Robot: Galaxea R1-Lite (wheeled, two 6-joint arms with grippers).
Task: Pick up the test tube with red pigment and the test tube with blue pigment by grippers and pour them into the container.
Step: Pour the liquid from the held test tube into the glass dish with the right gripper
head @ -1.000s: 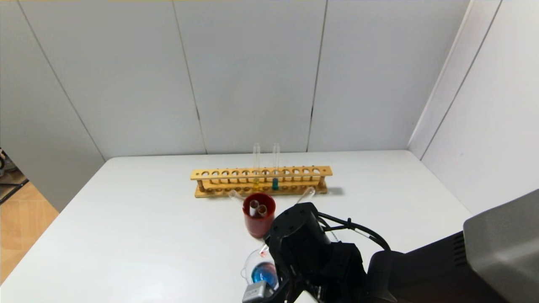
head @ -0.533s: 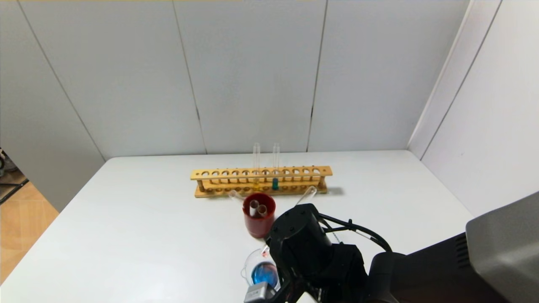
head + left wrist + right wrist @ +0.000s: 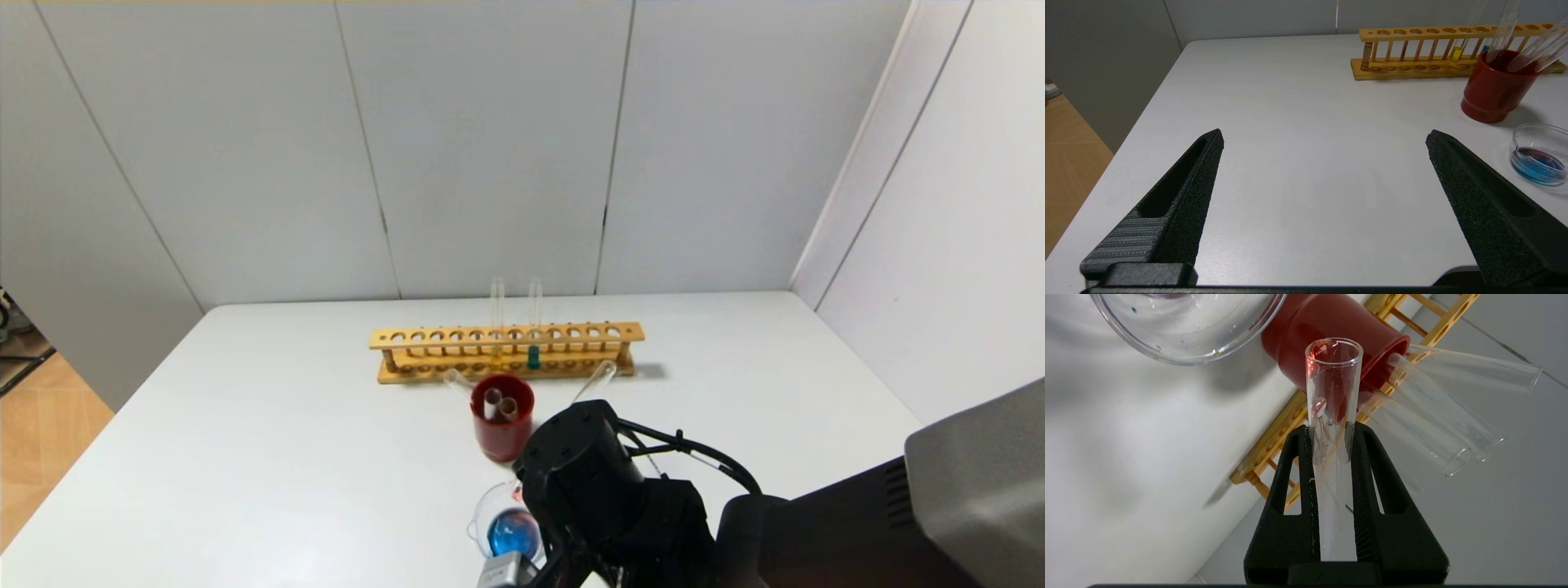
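Observation:
My right gripper [image 3: 1331, 428] is shut on the test tube with red pigment [image 3: 1333, 388]. The tube is tilted, with its open mouth [image 3: 513, 492] at the far rim of the container [image 3: 483, 513]. Only pinkish drops cling inside the tube. The container, a clear dish, holds blue liquid with a dark red streak; it also shows in the left wrist view [image 3: 1519, 141] and the right wrist view [image 3: 1188, 339]. My right arm [image 3: 584, 474] hides its fingers from the head view. No tube with bright blue liquid shows. My left gripper [image 3: 1325, 134] is open and empty over bare table, left of the dish.
A dark red cup [image 3: 502, 437] with several empty tubes leaning in it stands just behind the dish. Behind it is a wooden rack [image 3: 506, 335] holding a yellowish tube [image 3: 496, 351] and a teal tube [image 3: 533, 357]. White walls close in the back and right.
My right arm has sunk slightly toward the near edge, still holding the tube at the dish. Nothing else has moved.

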